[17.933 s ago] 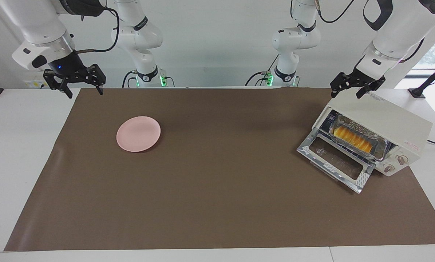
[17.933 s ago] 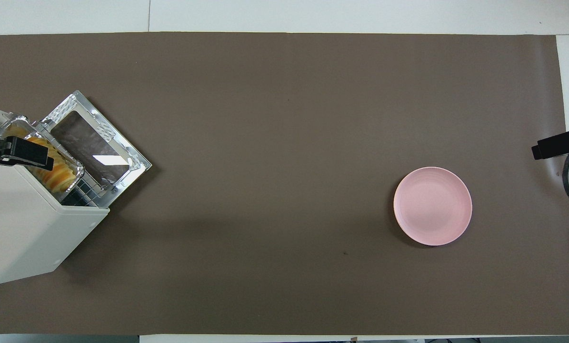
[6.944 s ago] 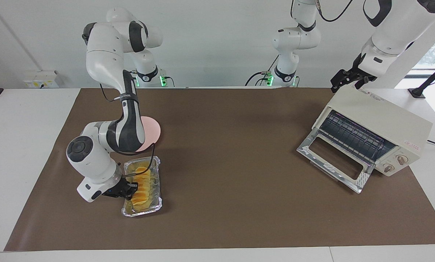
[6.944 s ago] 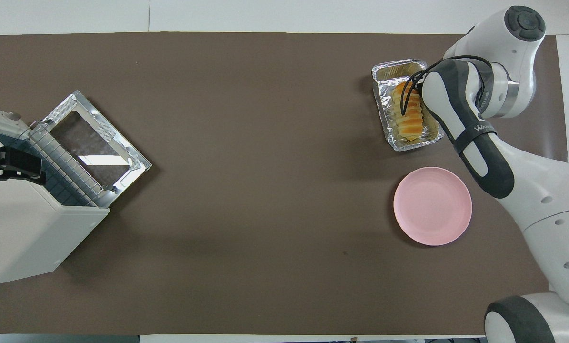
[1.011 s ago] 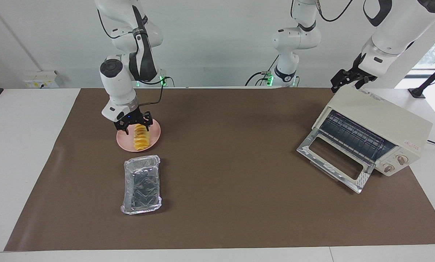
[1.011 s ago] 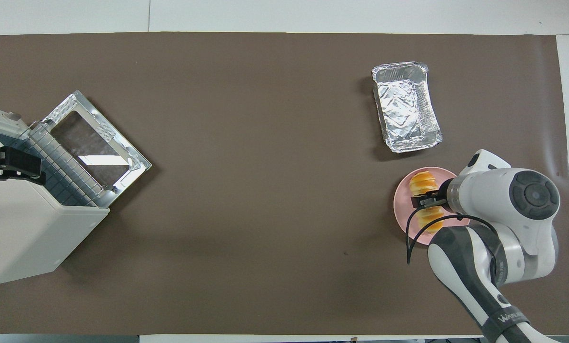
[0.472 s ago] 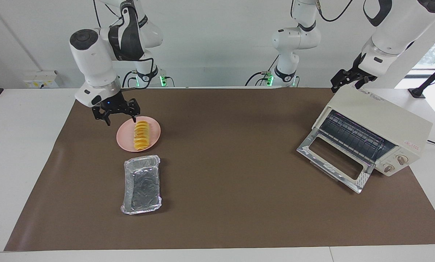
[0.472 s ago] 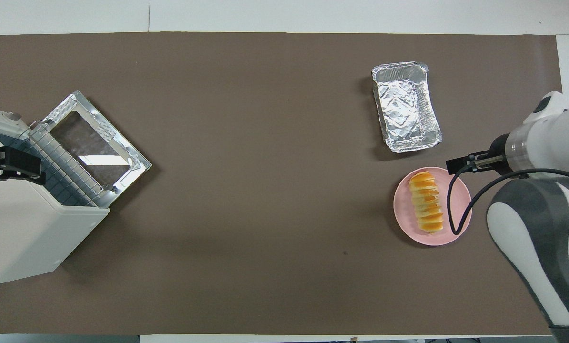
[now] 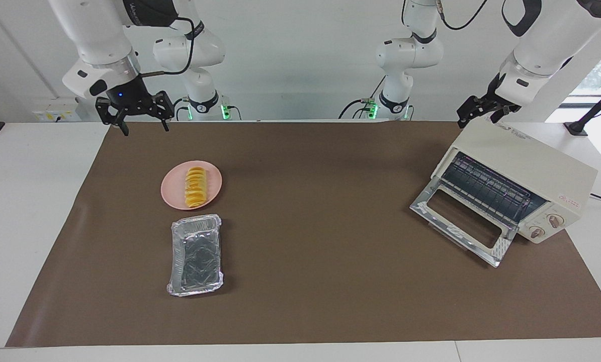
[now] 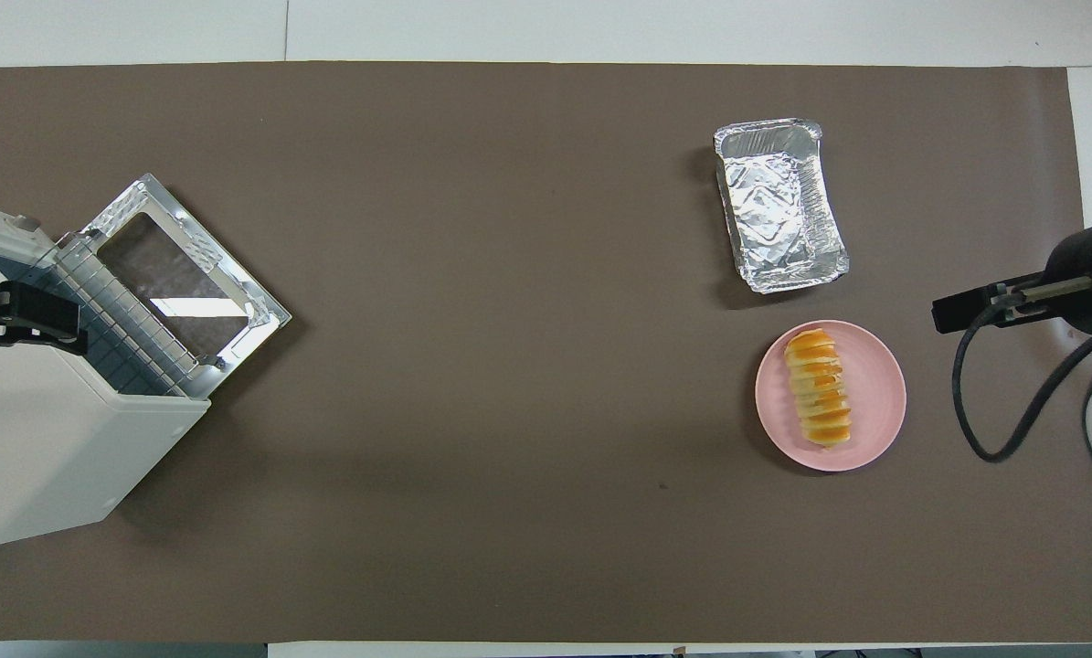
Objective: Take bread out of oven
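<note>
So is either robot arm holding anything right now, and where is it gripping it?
Nothing is held. The right end effector is open over the mat's edge, and the left end effector is open over the oven. The bread lies free on the plate.

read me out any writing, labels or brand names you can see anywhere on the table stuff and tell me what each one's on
None can be read.
Oven, top panel by the left pincer: grey lettering, blurred.
Oven, above the knobs: small red mark, too small.
Oven's side, overhead view: red label at the frame's edge, unreadable.
Right arm: dark band lettering, cut off.
</note>
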### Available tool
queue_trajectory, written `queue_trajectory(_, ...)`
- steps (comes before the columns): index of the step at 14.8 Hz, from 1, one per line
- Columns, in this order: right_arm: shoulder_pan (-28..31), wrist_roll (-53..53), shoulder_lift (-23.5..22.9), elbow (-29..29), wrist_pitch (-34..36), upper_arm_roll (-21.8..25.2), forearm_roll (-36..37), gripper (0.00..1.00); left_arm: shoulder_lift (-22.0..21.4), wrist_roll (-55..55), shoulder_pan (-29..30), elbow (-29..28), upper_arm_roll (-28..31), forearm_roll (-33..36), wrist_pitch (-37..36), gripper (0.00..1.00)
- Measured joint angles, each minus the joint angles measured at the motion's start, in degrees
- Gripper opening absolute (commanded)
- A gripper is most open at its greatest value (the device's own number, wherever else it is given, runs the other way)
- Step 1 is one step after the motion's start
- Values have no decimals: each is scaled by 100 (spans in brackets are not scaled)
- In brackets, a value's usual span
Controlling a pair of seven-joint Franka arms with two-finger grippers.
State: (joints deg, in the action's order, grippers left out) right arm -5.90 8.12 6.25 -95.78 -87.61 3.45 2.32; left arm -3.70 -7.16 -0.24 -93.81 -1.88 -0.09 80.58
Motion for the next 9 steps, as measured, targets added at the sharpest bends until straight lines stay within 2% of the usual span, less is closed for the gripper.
queue_trajectory(5,327,267,-378,875,705,0,-119,100,0,0,0,0,0,0,0,100)
queue_trajectory(9,528,270,-608,978,757,-22,-128,100,0,0,0,0,0,0,0,100)
